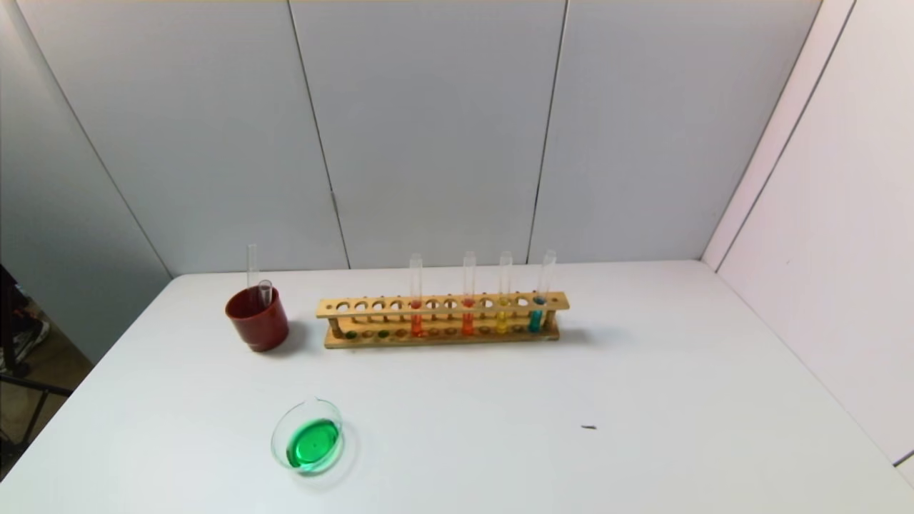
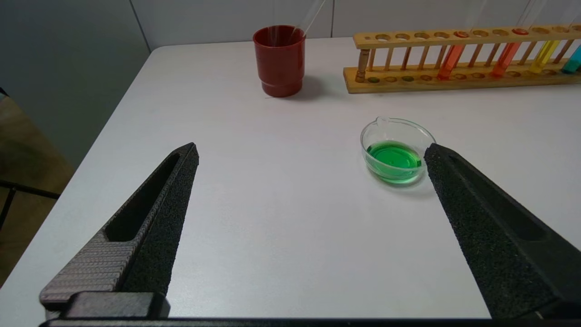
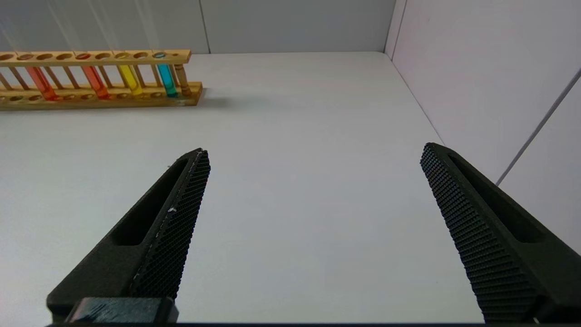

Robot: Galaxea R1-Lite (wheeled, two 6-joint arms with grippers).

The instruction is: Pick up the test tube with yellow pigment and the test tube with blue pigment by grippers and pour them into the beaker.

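The beaker [image 1: 308, 442] sits on the near left of the worktop [image 1: 643, 400] with a pool of green liquid already in it, which suggests both pigments are poured. Two empty clear tubes [image 1: 258, 282] lean in the dark red cup [image 1: 257, 320], just left of the wooden rack [image 1: 443, 320]. Four tubes stand in the rack: two orange-red [image 1: 416, 314], one golden-yellow [image 1: 503, 314] and one teal [image 1: 537, 314]; I see no lime-yellow or cyan tube anywhere.

The left gripper [image 2: 311, 154] hovers well above the worktop, near the beaker, fingers spread wide and holding nothing. The right gripper [image 3: 315, 156] is likewise wide open and empty, over the bare right side with the rack's end ahead of it.

As I judge it, the pouring looks finished, so the step in hand is parking. Doing it well means drawing the left arm up and back, keeping its finger clear of the beaker's rim so the green liquid is not knocked or spilled.
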